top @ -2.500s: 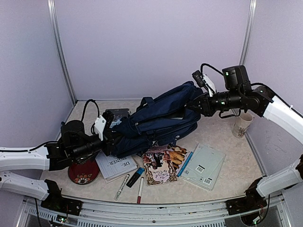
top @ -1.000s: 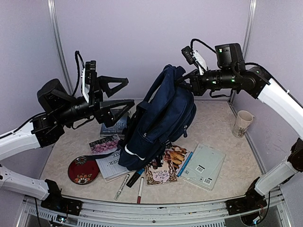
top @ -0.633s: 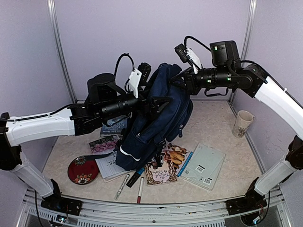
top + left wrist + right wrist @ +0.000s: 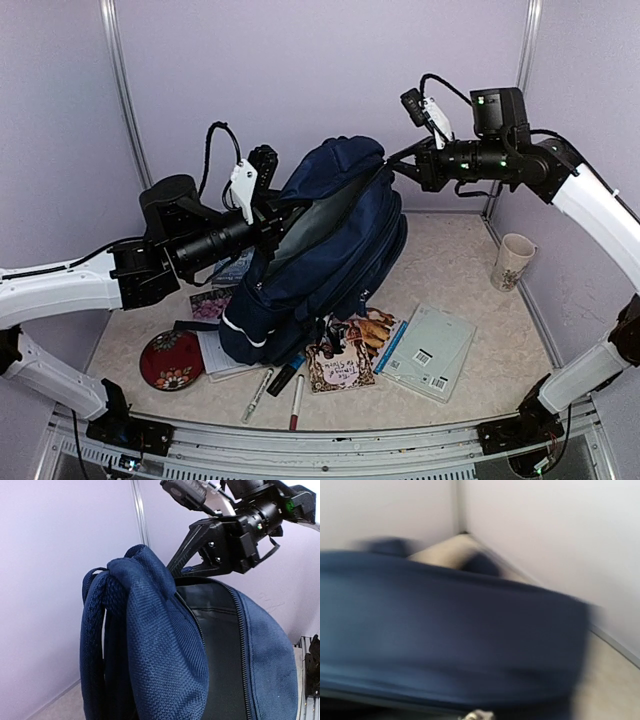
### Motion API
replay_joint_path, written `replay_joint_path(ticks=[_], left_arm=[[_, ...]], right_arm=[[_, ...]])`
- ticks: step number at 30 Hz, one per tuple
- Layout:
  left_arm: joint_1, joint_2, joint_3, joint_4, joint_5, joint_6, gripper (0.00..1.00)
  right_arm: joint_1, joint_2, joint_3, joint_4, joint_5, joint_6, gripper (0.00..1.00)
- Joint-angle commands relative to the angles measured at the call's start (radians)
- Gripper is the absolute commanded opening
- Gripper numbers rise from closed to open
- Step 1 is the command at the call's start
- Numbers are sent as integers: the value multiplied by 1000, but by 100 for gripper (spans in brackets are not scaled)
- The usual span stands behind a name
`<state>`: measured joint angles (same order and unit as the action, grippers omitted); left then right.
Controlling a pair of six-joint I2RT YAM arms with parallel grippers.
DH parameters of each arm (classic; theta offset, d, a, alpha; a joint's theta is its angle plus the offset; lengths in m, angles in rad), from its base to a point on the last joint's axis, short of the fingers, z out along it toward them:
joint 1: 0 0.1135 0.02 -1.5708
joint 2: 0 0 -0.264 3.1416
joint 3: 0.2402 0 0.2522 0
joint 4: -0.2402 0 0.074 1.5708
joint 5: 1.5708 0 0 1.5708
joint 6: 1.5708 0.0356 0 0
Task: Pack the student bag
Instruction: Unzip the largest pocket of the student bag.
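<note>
Left arm has swung in from the left since a second ago. Its jaws were wide then and are now closed at the bag mouth. The student bag (image 4: pixel 345 255) stands upright mid-table, hung between the two arms, with its base on the table (image 4: pixel 455 285) over a white book (image 4: pixel 222 352).

Left gripper (image 4: pixel 288 212) is at the left rim of the opening. It looks clamped on the fabric, though its fingertips are hidden in both views. Right gripper (image 4: pixel 398 165) is shut on the top right rim, with its fingers on the zip edge in the left wrist view.

The mouth is pulled open and the grey lining (image 4: pixel 318 222) shows. Right wrist view is blurred navy fabric with the walls and table behind.

Red plate (image 4: pixel 172 361) is front left, markers (image 4: pixel 285 385) are in front of the bag, and the mug (image 4: pixel 512 262) is well apart on the right.
</note>
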<state>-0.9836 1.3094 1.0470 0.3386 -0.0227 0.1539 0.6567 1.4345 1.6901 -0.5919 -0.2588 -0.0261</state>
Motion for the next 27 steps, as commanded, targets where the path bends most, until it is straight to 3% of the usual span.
replay_joint_path(ticks=[1, 5, 11, 21, 24, 27], left_arm=[[-12, -123, -42, 133, 43, 96, 0], [-3, -202, -106, 214, 93, 113, 0], [68, -275, -182, 357, 160, 3, 0], [123, -208, -156, 426, 198, -43, 0], [155, -167, -107, 401, 241, -57, 0], [188, -125, -125, 393, 234, -87, 0]], right_arm=[[-136, -65, -45, 48, 15, 2, 0], [-245, -65, -83, 56, -29, 3, 0], [-365, -42, -74, 71, -139, 14, 0], [-359, 49, 301, 31, -276, 64, 0], [-334, 53, 311, 44, -282, 70, 0], [-301, 18, 186, 87, -283, 72, 0]])
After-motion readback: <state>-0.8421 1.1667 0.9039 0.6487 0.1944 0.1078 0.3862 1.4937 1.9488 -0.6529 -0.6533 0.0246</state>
